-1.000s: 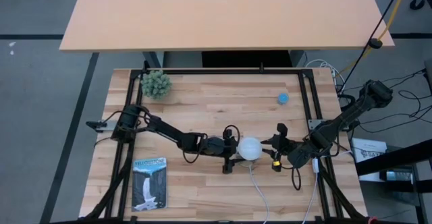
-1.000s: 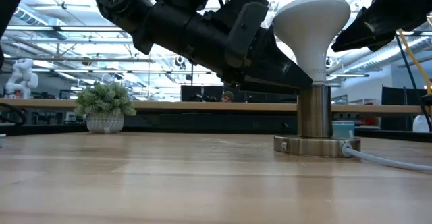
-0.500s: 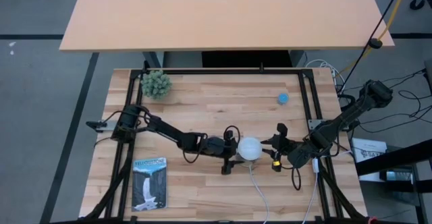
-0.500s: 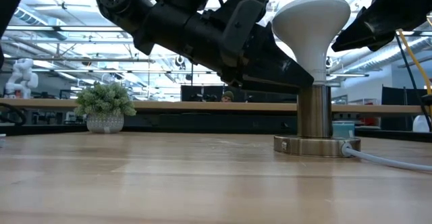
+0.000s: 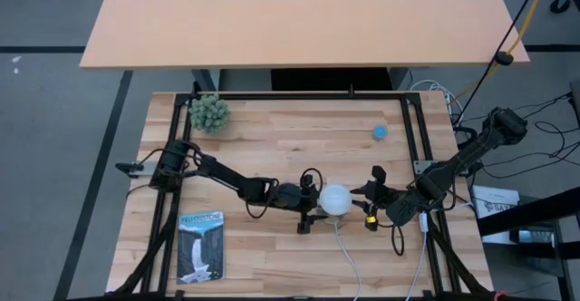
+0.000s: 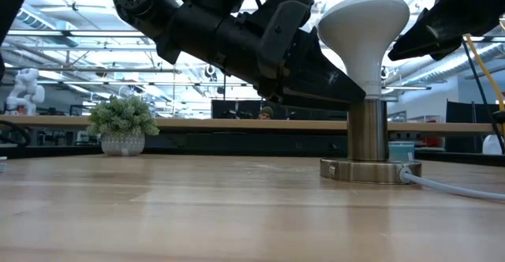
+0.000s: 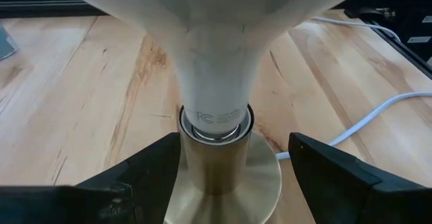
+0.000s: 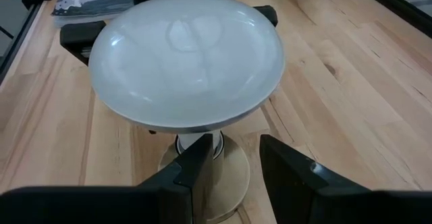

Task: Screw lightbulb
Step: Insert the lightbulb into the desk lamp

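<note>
The white lightbulb (image 5: 335,199) stands upright with its narrow base in the brass socket (image 6: 368,136), whose round foot rests on the table. My left gripper (image 7: 233,163) is open and reaches in from the table's left. Its fingers stand on either side of the socket's column just below the bulb's neck (image 7: 216,116). My right gripper (image 8: 235,163) is open with nothing between its fingers. It hovers to the right of the bulb's dome (image 8: 185,59). My left gripper has one finger (image 7: 158,166) close against the socket's column (image 7: 202,163); whether it touches I cannot tell. The other finger (image 7: 324,170) stands clear of the column.
A white cord (image 5: 349,256) runs from the socket's foot toward the table's near edge. A small potted plant (image 5: 209,112) stands at the far left, a blue object (image 5: 380,131) at the far right, and a booklet (image 5: 200,245) lies near the front left.
</note>
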